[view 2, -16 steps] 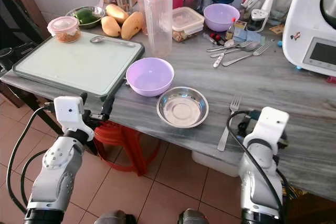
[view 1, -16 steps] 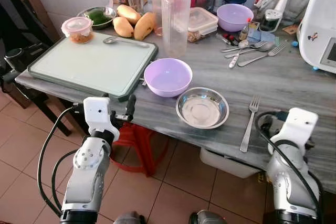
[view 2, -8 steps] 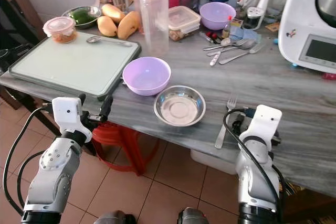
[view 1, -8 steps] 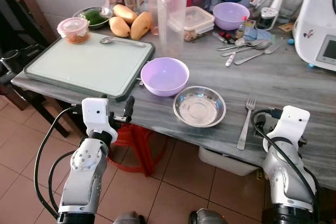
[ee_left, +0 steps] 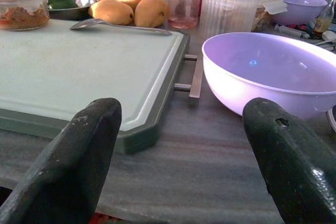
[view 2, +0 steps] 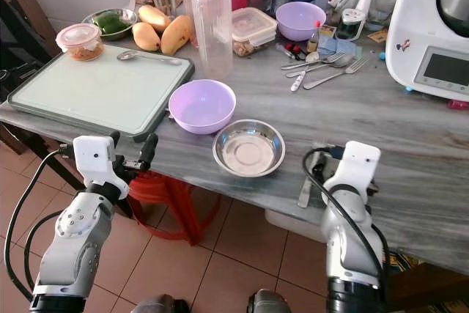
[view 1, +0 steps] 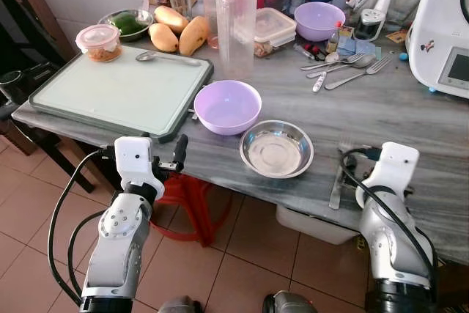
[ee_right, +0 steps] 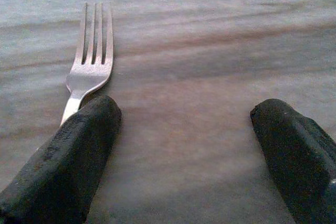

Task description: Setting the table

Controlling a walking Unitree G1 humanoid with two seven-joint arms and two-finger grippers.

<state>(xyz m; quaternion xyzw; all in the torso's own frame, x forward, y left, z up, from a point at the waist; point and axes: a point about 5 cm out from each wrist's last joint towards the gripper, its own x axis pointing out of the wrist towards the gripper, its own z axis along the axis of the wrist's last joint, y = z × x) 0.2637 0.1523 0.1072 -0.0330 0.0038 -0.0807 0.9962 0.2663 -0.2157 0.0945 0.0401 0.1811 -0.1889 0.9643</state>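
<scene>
Right gripper (ee_right: 186, 145) over counter (view 1: 410, 108), fingers apart, fork (ee_right: 89, 59) just beside one finger, right of steel bowl (view 1: 277, 149), left gripper (ee_left: 178, 150) spread wide at counter edge facing purple bowl (ee_left: 273, 72)

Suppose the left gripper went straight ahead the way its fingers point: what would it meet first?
Probably the left gripper would meet the purple bowl first, with its right finger; depth is uncertain.
</scene>
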